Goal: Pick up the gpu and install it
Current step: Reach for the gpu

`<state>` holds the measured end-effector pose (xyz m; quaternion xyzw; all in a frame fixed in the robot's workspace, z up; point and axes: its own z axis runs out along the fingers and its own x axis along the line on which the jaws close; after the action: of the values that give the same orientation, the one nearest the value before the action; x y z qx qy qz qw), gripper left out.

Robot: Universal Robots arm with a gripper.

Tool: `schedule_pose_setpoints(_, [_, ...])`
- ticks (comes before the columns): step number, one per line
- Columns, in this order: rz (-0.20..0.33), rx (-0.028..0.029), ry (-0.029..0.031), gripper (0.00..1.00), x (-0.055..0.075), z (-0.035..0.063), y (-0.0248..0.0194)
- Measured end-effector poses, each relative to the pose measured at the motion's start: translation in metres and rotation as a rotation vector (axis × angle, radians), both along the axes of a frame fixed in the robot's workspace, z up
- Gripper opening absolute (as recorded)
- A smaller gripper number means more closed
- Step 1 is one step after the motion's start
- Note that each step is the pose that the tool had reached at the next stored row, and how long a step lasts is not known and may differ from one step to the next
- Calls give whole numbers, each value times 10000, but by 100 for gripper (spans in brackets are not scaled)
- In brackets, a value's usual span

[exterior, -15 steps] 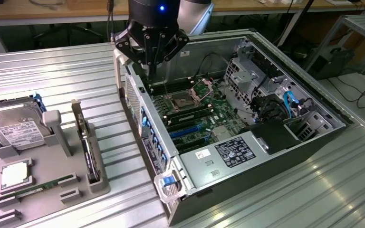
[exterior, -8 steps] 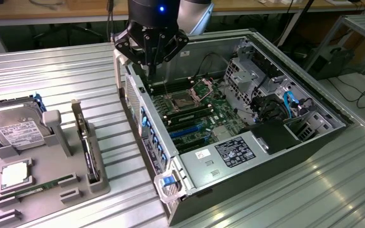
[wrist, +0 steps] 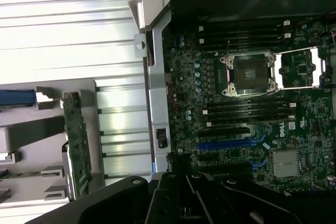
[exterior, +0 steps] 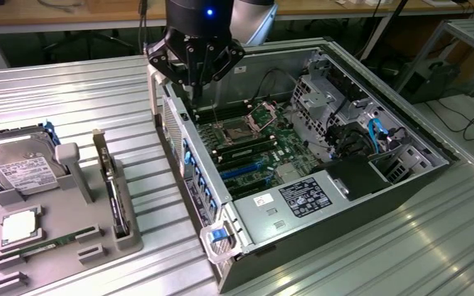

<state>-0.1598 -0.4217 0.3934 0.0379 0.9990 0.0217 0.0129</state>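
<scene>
The gpu (exterior: 110, 182), a green card with a silver bracket at its far end, stands on edge in a slot of the grey holder (exterior: 72, 203) at the exterior view's left. It appears as a green board (wrist: 76, 140) in the wrist view. My gripper (exterior: 194, 92) hangs over the far-left corner of the open computer case (exterior: 402, 148), above the case wall and well away from the gpu. Its fingers are shut and hold nothing. The gripper's black linkage (wrist: 184, 200) is visible in the wrist view, over the motherboard's edge.
The case lies open with its motherboard (wrist: 236, 103), bare CPU socket (wrist: 249, 74) and blue expansion slots (wrist: 228, 142) exposed. The holder also carries a hard drive (exterior: 23, 163), a CPU (exterior: 21, 227) and a RAM stick (exterior: 47, 245). Ribbed metal table (exterior: 97, 92) surrounds everything.
</scene>
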Motion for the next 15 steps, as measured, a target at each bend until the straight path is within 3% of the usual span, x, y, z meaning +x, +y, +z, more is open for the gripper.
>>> schedule_pose_setpoints(15, [1,0,0,11,-30,0,-41])
